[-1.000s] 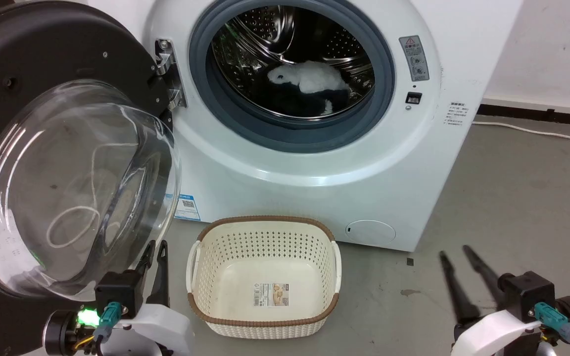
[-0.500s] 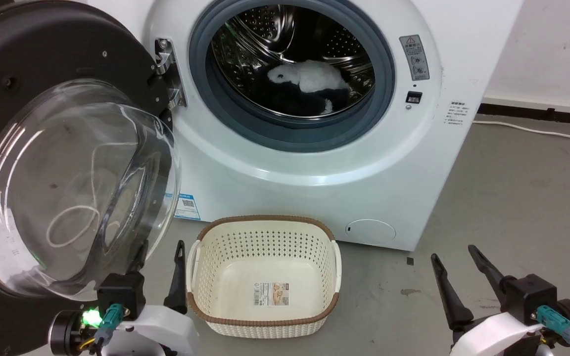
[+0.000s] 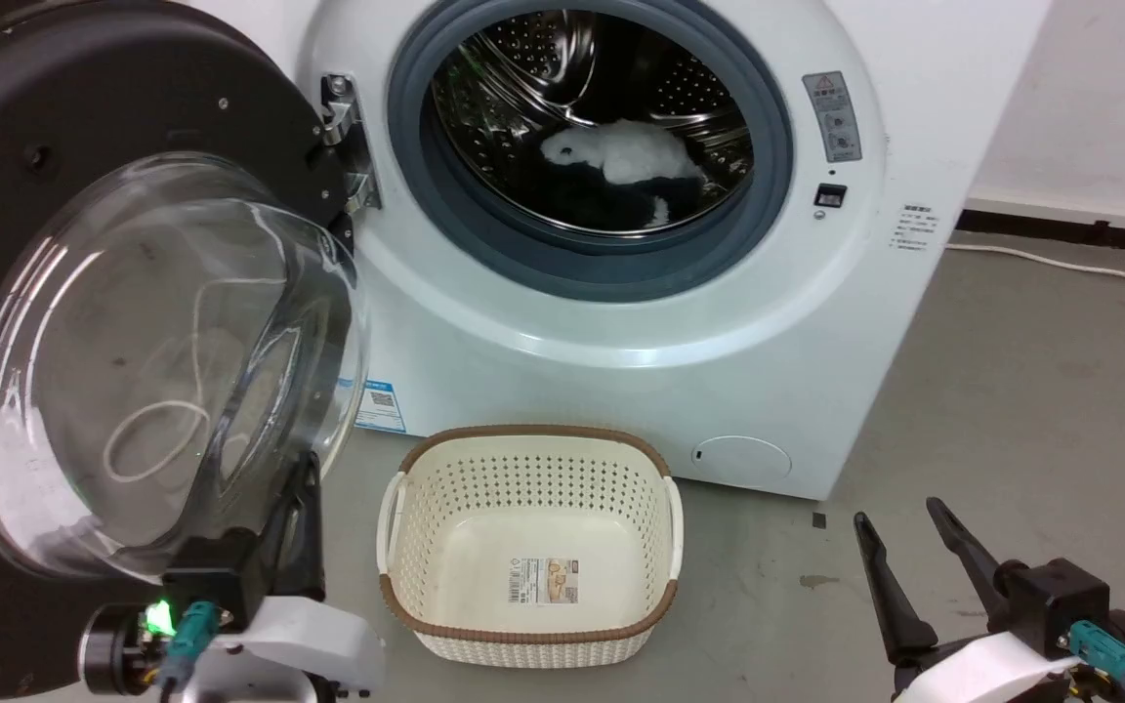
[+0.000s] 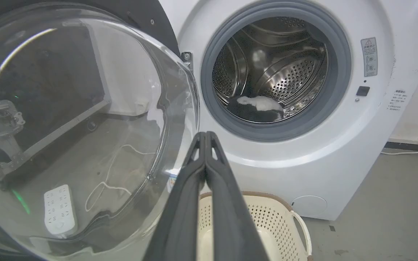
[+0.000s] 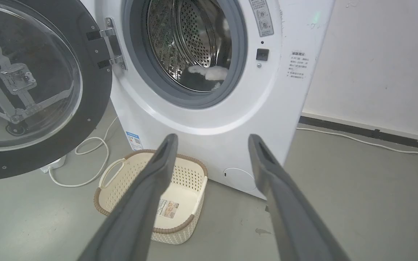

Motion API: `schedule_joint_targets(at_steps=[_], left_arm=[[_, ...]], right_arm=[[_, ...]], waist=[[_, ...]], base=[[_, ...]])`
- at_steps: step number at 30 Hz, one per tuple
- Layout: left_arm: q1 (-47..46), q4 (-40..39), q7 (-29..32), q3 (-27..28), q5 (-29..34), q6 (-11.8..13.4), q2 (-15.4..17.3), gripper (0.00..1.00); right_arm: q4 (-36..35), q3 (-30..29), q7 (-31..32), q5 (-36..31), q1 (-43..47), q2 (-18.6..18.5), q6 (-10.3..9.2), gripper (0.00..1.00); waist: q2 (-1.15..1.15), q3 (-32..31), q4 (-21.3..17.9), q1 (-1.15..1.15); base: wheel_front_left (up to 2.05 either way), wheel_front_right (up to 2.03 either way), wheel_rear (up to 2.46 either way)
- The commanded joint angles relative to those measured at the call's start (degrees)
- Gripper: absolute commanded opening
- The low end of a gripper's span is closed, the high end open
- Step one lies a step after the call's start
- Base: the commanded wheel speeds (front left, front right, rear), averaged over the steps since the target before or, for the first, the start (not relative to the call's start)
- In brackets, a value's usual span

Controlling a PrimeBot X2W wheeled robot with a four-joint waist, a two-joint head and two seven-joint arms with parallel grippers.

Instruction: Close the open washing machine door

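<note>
Fingers of the left gripper (image 4: 206, 136) are pressed together into 1 blade. Their tips sit just beside the lower right edge of the glass bowl (image 4: 85, 119); I cannot tell whether they touch it. The right gripper (image 5: 212, 139) has its 2 fingers well apart, holding nothing, low and to the right of the basket (image 3: 533, 432).

The door (image 3: 133, 117) hangs wide open on its hinge (image 3: 348, 146) at the left of the washer (image 3: 621, 332), with the bowl bulging toward the robot. Closing looks not yet begun.

A shut blade suits pushing. It should pass round the free edge to the outer face and bear on the black rim (image 5: 96, 108), not the glass. Then it should follow the arc about the hinge and end with a firm press near the catch (image 3: 829, 195). The basket stands just before the washer, below the opening, and I cannot tell whether the rim clears it. Laundry (image 3: 621, 156) lies well inside the drum (image 3: 523, 88), apart from the gasket (image 3: 582, 268).

The floor (image 3: 1012, 391) is smooth and grey. A white cable (image 3: 1061, 259) runs along the wall (image 3: 1109, 98), and a power strip (image 4: 60, 210) shows through the glass.
</note>
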Motion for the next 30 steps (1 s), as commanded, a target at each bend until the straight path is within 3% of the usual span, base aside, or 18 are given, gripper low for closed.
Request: schedule_joint_targets(at_steps=[1,12,23,30], left_arm=[[0.01,-1.08,-0.61,0.33,-0.68,-0.17,0.01,0.00],[-2.46,-8.43,-1.92,6.08,-2.99,0.91,0.00,0.00],[-5.34,-12.47,-3.24,19.51,-5.55,1.10,0.00,0.00],[-5.80,-9.54,-4.08,26.73,-7.31,0.41,0.00,0.00]], right_arm=[[0.36,0.07,-0.66,0.70,0.92,0.00,0.01,1.00],[1.28,-0.23,-1.97,2.31,1.72,0.00,0.01,1.00],[2.62,-0.68,-3.28,3.71,2.51,-0.01,0.02,1.00],[3.21,-1.01,-4.12,4.46,2.63,-0.01,0.02,1.00]], waist=[[0.00,-0.07,0.33,0.00],[0.00,-0.23,3.80,0.00],[0.00,-0.35,8.55,0.00],[0.00,0.25,11.49,0.00]], base=[[0.00,0.00,0.00],[0.00,0.00,0.00],[0.00,0.00,0.00],[0.00,0.00,0.00]])
